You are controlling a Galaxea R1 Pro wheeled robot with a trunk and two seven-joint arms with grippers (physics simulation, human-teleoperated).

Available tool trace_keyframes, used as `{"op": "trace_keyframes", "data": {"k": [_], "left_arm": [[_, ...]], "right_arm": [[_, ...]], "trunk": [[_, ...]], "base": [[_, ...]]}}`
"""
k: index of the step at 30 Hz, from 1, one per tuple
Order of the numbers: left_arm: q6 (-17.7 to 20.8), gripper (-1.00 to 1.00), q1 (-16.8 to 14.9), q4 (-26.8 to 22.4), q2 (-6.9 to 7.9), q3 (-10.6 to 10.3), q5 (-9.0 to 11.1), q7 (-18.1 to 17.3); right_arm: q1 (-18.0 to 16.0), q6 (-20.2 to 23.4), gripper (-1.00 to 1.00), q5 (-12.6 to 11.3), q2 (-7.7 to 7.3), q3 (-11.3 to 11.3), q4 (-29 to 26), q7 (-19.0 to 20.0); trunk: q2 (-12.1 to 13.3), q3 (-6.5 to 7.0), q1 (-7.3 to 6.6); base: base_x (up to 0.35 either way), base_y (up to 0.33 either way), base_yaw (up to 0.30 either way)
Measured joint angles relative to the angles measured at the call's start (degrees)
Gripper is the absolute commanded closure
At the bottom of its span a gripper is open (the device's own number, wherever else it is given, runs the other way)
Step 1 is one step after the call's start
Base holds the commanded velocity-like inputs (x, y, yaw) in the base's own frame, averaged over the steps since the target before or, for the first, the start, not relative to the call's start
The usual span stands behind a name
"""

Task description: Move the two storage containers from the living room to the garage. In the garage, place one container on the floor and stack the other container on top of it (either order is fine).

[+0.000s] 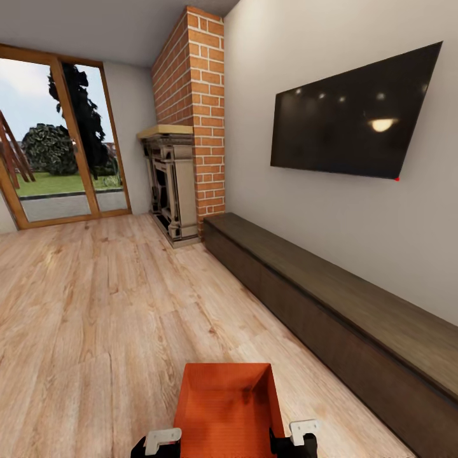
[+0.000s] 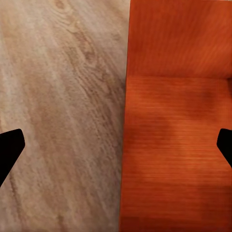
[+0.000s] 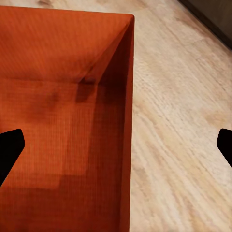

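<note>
One orange-red open-top storage container [image 1: 228, 407] sits low in the head view, right in front of me, over the living room's light wood plank floor [image 1: 95, 318]. My left gripper [image 1: 159, 440] is at its left wall and my right gripper [image 1: 304, 432] at its right wall. In the left wrist view the left gripper [image 2: 116, 150] is open, its fingers wide apart on either side of the container wall [image 2: 174, 145]. The right gripper [image 3: 116, 150] is open too, straddling the opposite wall [image 3: 63, 121]. Whether the box rests on the planks I cannot tell. The second container and the garage are out of view.
A long dark low cabinet [image 1: 331, 299] runs along the right wall under a black wall TV [image 1: 356, 121]. The red brick fireplace [image 1: 184, 159] stands ahead, with glass doors [image 1: 57, 146] at the far left. Open plank floor stretches ahead and to the left.
</note>
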Motion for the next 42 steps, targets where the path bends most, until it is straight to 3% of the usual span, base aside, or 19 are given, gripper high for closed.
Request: {"op": "trace_keyframes", "data": {"k": [4, 15, 20, 29, 36, 42], "left_arm": [[0.00, -1.00, 0.00, -0.03, 0.00, 0.00, 0.00, 0.00], [-0.02, -1.00, 0.00, -0.08, 0.01, 0.00, 0.00, 0.00], [-0.02, -1.00, 0.00, -0.06, 0.01, 0.00, 0.00, 0.04], [-0.02, -1.00, 0.00, -0.04, 0.01, 0.00, 0.00, 0.09], [-0.02, -1.00, 0.00, -0.04, 0.01, 0.00, 0.00, 0.09], [-0.02, -1.00, 0.00, -0.02, 0.01, 0.00, 0.00, 0.09]], "right_arm": [[-0.01, 0.00, -1.00, 0.00, 0.00, 0.00, 0.00, 0.00], [0.03, 0.00, -1.00, 0.14, 0.04, 0.09, 0.02, 0.00], [0.05, 0.00, -1.00, 0.16, 0.06, 0.10, 0.01, 0.00], [0.05, 0.00, -1.00, 0.16, 0.07, 0.09, -0.01, 0.00], [0.06, 0.00, -1.00, 0.22, 0.09, 0.10, -0.01, 0.00], [0.07, 0.00, -1.00, 0.23, 0.09, 0.10, 0.01, 0.00]], "trunk": [[0.00, 0.00, 0.00], [-4.40, -1.97, 2.41], [-4.41, -1.97, 2.42], [-8.01, -3.59, 4.39], [-8.02, -3.59, 4.39], [-10.41, -4.66, 5.71]], "base": [[0.000, 0.000, 0.000], [0.000, 0.000, 0.000], [0.000, 0.000, 0.000], [0.000, 0.000, 0.000], [0.000, 0.000, 0.000], [0.000, 0.000, 0.000]]}}
